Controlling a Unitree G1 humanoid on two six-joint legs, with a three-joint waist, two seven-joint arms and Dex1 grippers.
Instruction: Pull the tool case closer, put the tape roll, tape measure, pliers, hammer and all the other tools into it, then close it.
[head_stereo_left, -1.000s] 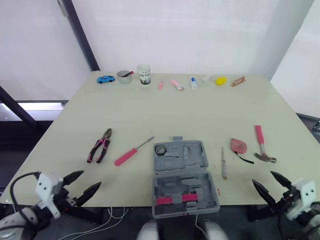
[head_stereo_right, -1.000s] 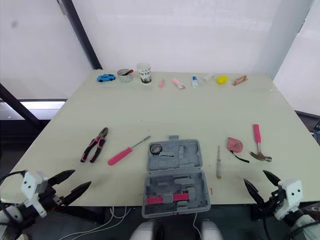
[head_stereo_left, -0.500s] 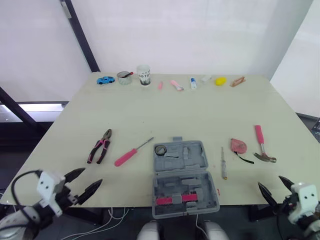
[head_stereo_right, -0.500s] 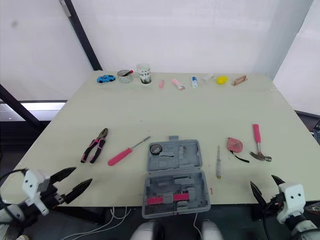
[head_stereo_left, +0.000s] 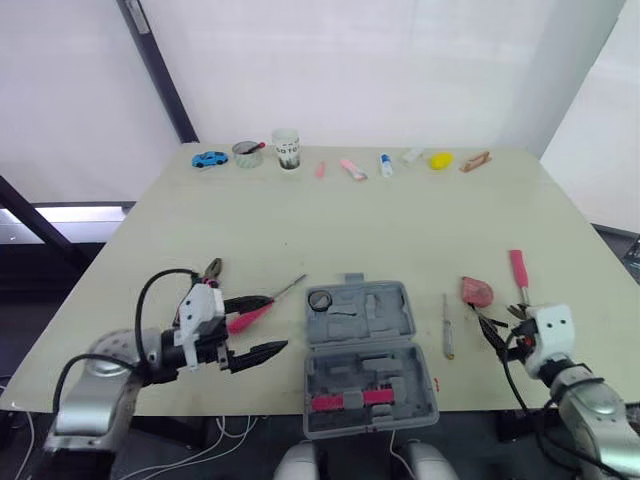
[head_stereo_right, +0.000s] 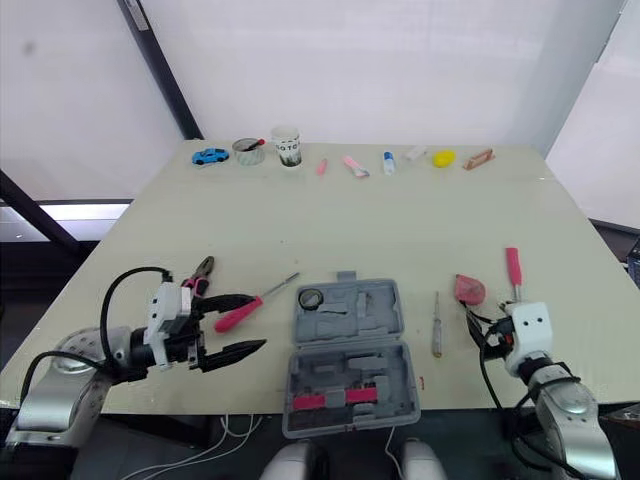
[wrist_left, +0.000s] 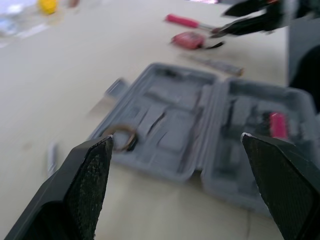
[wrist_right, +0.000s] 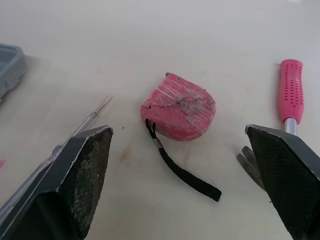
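Both arms have come in over the table (head_stereo_left: 400, 220) since a second ago; the tools and case lie as before. Left gripper (head_stereo_left: 278, 322) hovers just left of the tool case (head_stereo_left: 372, 312), jaws wide apart and empty, its far finger crossing the pink-handled screwdriver (head_stereo_left: 243, 318). Right gripper (wrist_right: 179, 131) sits near the table's right edge, jaws spread and empty, pointed at the tape measure (head_stereo_left: 477, 291). The case lies open and flat at the near edge. Its far half holds the tape roll (head_stereo_left: 320, 299) in the left corner; its near half holds a pink bar (head_stereo_left: 350, 399); the other recesses are bare. Outside it are the pliers (head_stereo_left: 213, 270), a slim screwdriver (head_stereo_left: 447, 325) between case and tape measure, and the hammer (head_stereo_left: 518, 272) just right of the tape measure. At the far edge stand a cup (head_stereo_left: 286, 148) and a small tub (head_stereo_left: 246, 154); contents cannot be told. The right wrist view adds the tape measure's scuffed face and loose black strap. The left wrist view looks across the case's moulded recesses.
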